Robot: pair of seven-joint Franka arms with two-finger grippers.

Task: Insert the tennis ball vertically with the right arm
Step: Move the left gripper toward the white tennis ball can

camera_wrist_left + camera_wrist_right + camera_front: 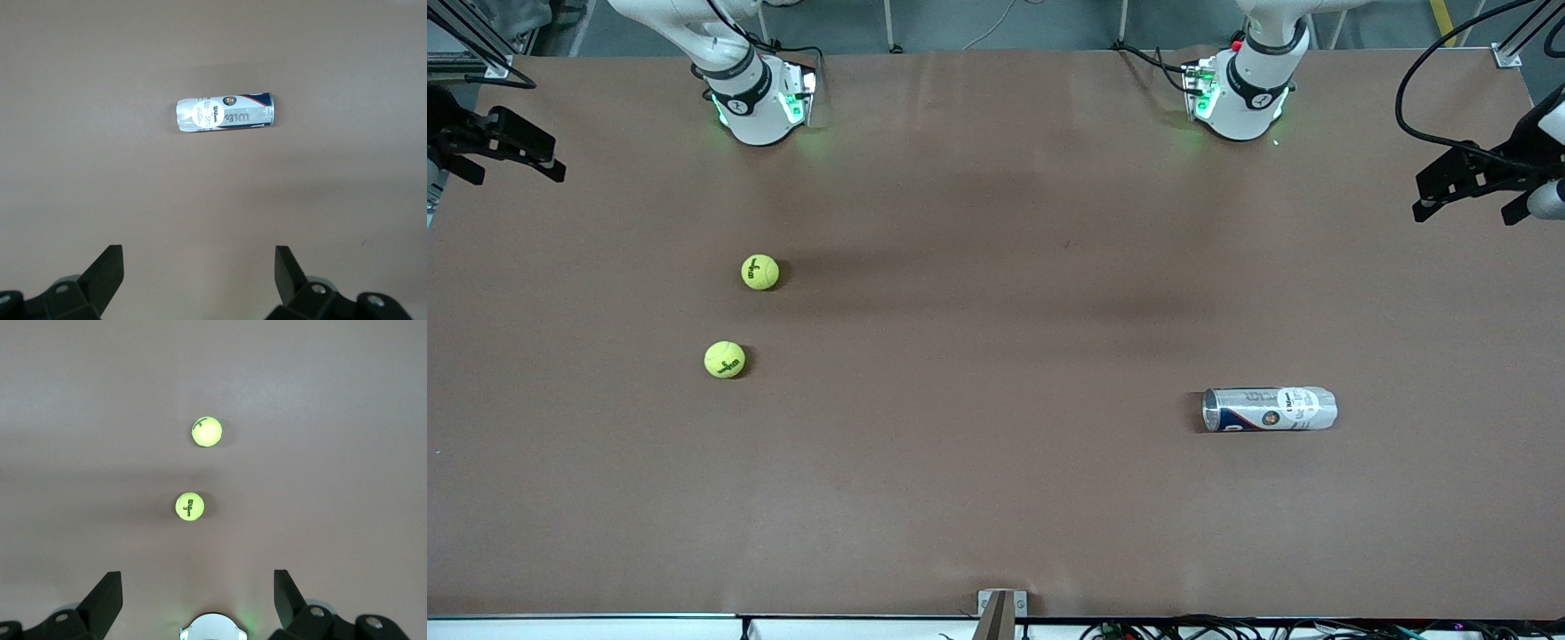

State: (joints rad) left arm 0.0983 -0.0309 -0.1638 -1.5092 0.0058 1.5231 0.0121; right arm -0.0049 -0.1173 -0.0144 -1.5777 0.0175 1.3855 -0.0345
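Two yellow-green tennis balls lie on the brown table toward the right arm's end. One ball (760, 272) is farther from the front camera, the other ball (725, 359) nearer. Both show in the right wrist view, the first ball (189, 506) and the second ball (207, 431). A tennis ball can (1270, 409) lies on its side toward the left arm's end, also in the left wrist view (225, 114). My right gripper (198, 581) is open and empty, high above the table near its base. My left gripper (198, 257) is open and empty, high over bare table.
The two arm bases (756, 98) (1240, 93) stand along the table's back edge. My black grippers (498, 142) (1476, 173) stick in at both table ends. A small bracket (1000, 613) sits at the front edge.
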